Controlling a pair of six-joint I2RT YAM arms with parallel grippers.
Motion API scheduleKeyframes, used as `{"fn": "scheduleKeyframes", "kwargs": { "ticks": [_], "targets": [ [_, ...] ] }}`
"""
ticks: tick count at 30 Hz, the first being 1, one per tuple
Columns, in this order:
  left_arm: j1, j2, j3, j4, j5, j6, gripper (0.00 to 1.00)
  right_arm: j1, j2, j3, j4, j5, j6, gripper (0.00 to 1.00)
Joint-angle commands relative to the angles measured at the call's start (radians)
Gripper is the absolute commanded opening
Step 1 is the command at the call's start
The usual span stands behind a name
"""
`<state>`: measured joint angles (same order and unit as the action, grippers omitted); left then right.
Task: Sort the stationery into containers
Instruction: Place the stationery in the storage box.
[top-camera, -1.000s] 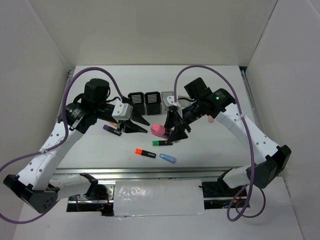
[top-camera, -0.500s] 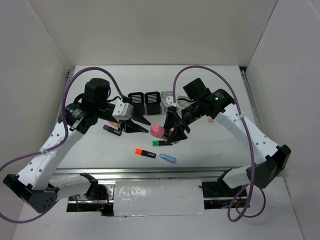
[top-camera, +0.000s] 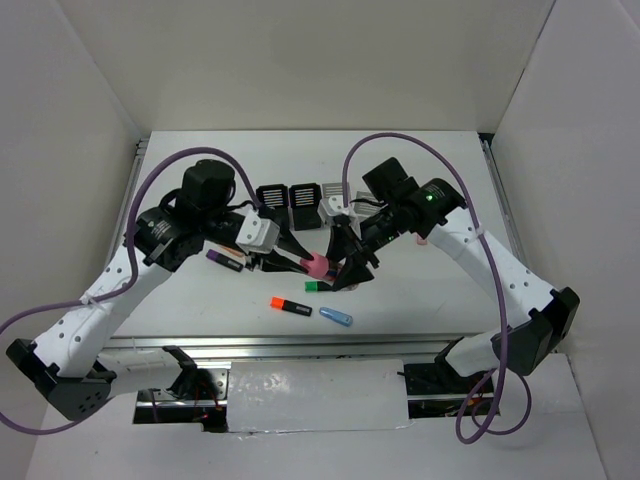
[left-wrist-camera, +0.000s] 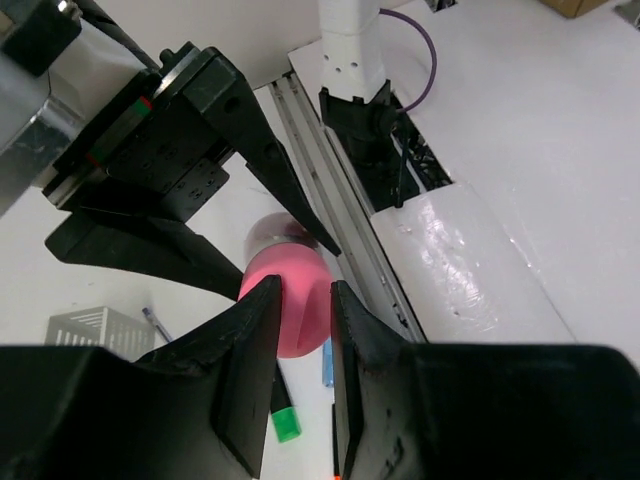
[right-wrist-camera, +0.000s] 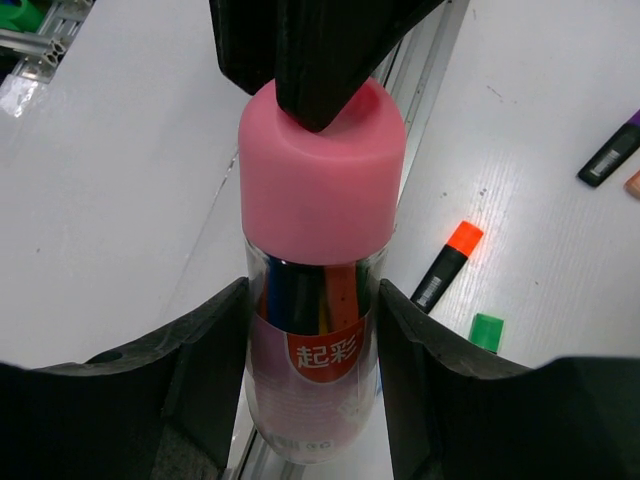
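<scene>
My right gripper (top-camera: 345, 268) is shut on a clear tube (right-wrist-camera: 318, 400) of coloured pens with a pink cap (right-wrist-camera: 320, 180), held above the table. In its wrist view (right-wrist-camera: 312, 330) a finger sits on each side of the tube. My left gripper (top-camera: 303, 263) has its fingers closed around the pink cap (left-wrist-camera: 300, 305), one finger (left-wrist-camera: 250, 345) on each side. Loose on the table lie a green marker (top-camera: 318, 286), an orange highlighter (top-camera: 291, 306), a light blue marker (top-camera: 336, 317) and a purple marker (top-camera: 225, 260). Two black cups (top-camera: 272, 197) and a grey cup (top-camera: 335, 202) stand behind the grippers.
The second black cup (top-camera: 304, 196) stands beside the first. A peach item (top-camera: 421, 240) shows by the right arm. A metal rail (top-camera: 300, 345) runs along the table's near edge. White walls enclose the left, back and right.
My left gripper has moved right to the pink cap and closed around it. My right gripper with the tube has barely moved.
</scene>
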<state>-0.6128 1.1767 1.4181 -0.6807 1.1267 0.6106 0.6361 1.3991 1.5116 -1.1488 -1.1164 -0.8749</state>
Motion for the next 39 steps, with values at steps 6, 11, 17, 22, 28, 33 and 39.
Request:
{"fn": "scheduleKeyframes", "kwargs": {
  "ticks": [6,11,17,22,28,33,39],
  "targets": [
    [-0.088,0.008,0.013,-0.056,-0.100,0.081,0.36,0.013,-0.014,0.032,0.047,-0.045,0.005,0.00],
    [-0.088,-0.008,-0.013,-0.056,-0.145,0.077,0.35,0.016,-0.044,-0.002,0.052,-0.037,-0.009,0.00],
    [-0.061,-0.014,-0.044,-0.059,-0.153,0.060,0.35,0.013,-0.069,-0.022,0.066,-0.033,-0.007,0.00],
    [-0.038,-0.023,-0.062,-0.014,-0.151,0.028,0.38,0.011,-0.071,-0.027,0.061,-0.034,-0.007,0.00],
    [-0.031,-0.023,-0.051,-0.014,-0.150,0.032,0.35,0.013,-0.066,-0.031,0.066,-0.037,0.001,0.00],
    [-0.067,-0.012,-0.030,0.004,-0.202,-0.017,0.04,0.016,-0.052,-0.018,0.087,-0.036,0.033,0.00],
    [-0.113,-0.020,-0.008,0.043,-0.340,-0.103,0.00,-0.005,-0.023,0.012,0.144,-0.033,0.152,0.55]
  ]
}}
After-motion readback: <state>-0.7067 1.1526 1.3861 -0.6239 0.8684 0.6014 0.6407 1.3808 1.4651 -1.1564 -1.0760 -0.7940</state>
